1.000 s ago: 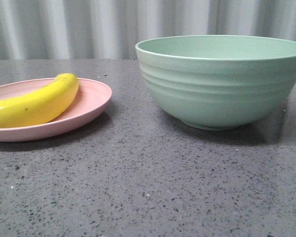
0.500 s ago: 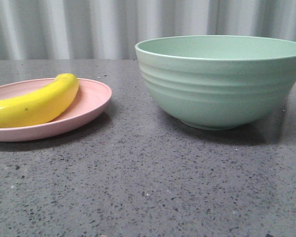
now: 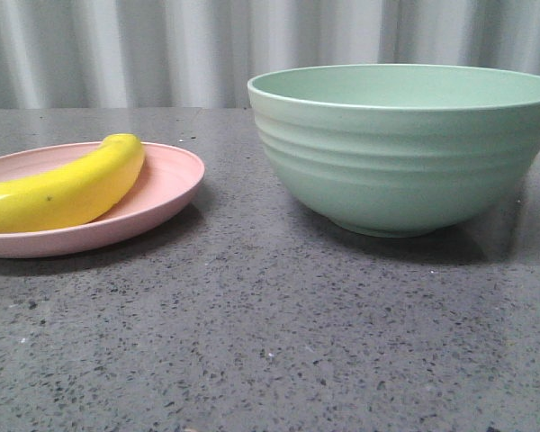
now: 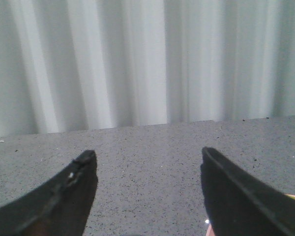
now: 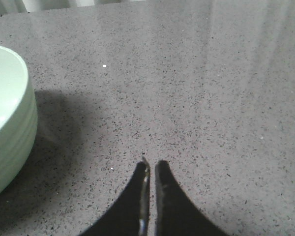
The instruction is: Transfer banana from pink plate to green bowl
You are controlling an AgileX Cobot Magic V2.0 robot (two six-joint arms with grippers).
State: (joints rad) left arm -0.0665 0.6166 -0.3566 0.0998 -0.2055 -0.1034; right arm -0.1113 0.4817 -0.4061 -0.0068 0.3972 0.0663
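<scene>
Left wrist view: the left gripper (image 4: 147, 194) is seen with its fingers spread wide, nothing between them, above the bench (image 4: 147, 147). The right gripper (image 5: 150, 196) is closed on nothing, near the green bowl (image 3: 405, 148). The banana (image 3: 67, 187) lies untouched on the pink plate (image 3: 166, 184), well apart from the bowl, its long axis running from the near left up to the far right. It is judged light, stiff and glossy, so slippery; a grasp across the thick middle is advised.
</scene>
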